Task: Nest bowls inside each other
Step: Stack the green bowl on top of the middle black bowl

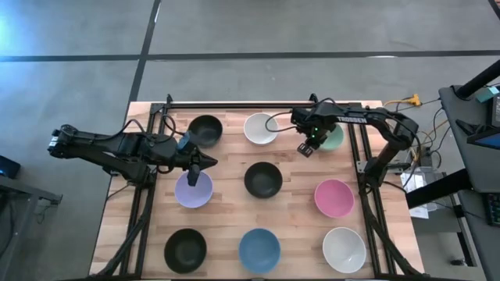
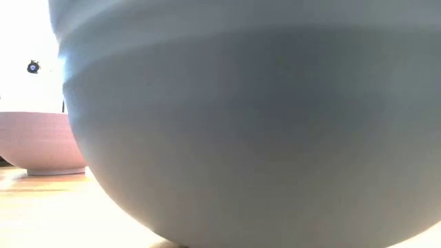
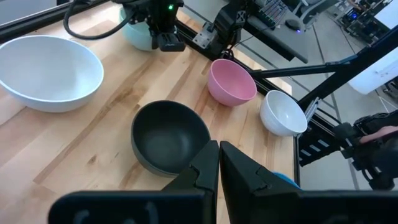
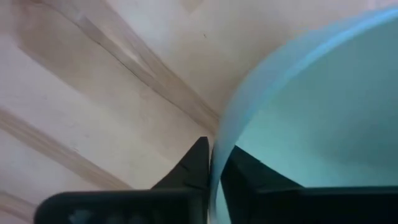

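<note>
Nine bowls stand in three rows on the wooden table. Far row: black [image 1: 205, 129], white [image 1: 260, 128], green [image 1: 334, 139]. Middle row: lavender [image 1: 193, 191], black [image 1: 262, 179], pink [image 1: 333, 197]. Near row: black [image 1: 185, 250], blue [image 1: 258, 250], white [image 1: 344, 249]. My right gripper [image 1: 306, 147] is shut on the green bowl's left rim. My left gripper [image 1: 193, 176] is shut [image 3: 219, 163] over the lavender bowl's far rim; I cannot tell whether it touches it. That bowl is hidden in the left wrist view. My right gripper [image 4: 213, 168] pinches the green bowl's rim [image 4: 219, 140] on its side toward the table's left. One finger [image 4: 194, 163] is outside the wall and the other [image 4: 244, 171] inside. The fingers point down from above. Whether the bowl is off the table I cannot tell.
The blue bowl [image 2: 255, 117] fills the low view, with the pink bowl [image 2: 41, 141] beside it. Black frame rails [image 1: 148, 179] run along the table's left, right and far edges. Bare wood [image 1: 226, 211] lies between the bowls. Cables and equipment sit off the right edge.
</note>
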